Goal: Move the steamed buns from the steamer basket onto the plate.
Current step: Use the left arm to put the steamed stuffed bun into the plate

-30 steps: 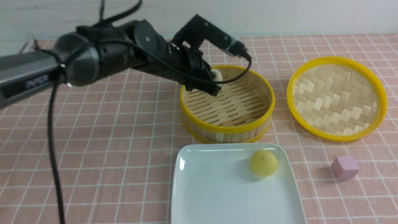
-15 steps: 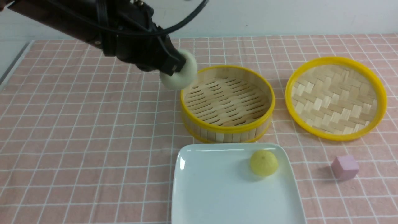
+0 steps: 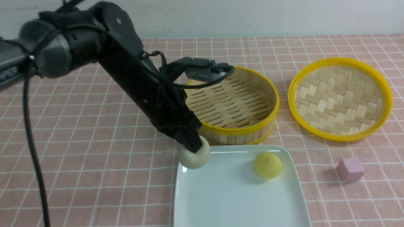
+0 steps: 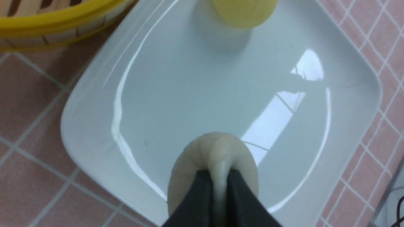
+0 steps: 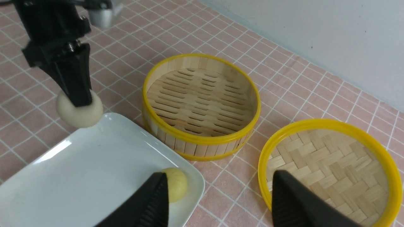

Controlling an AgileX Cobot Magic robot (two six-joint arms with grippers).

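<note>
My left gripper (image 3: 193, 145) is shut on the pale bun (image 3: 194, 156), pinching its top into a ridge between the fingertips (image 4: 202, 186). It holds the bun (image 4: 217, 148) just over the far left corner of the white plate (image 3: 227, 195). The yellow bun (image 3: 267, 164) sits on the plate near its far right corner. Behind the plate, the steamer basket (image 3: 233, 129) shows only its bare slat floor. In the right wrist view my right gripper (image 5: 219, 189) hangs open and empty above the cloth, between the plate (image 5: 79, 176) and the lid; the yellow bun (image 5: 176, 187) lies by one finger.
The woven bamboo lid (image 3: 341, 99) with a yellow rim lies right of the basket. A pink cube (image 3: 349, 169) sits on the checked cloth right of the plate. My left arm slants across the basket's left edge, its cable hanging at the left.
My left gripper lifted the pale bun out of the basket, swung it up and left, then brought it down towards me to the plate's far left corner.
</note>
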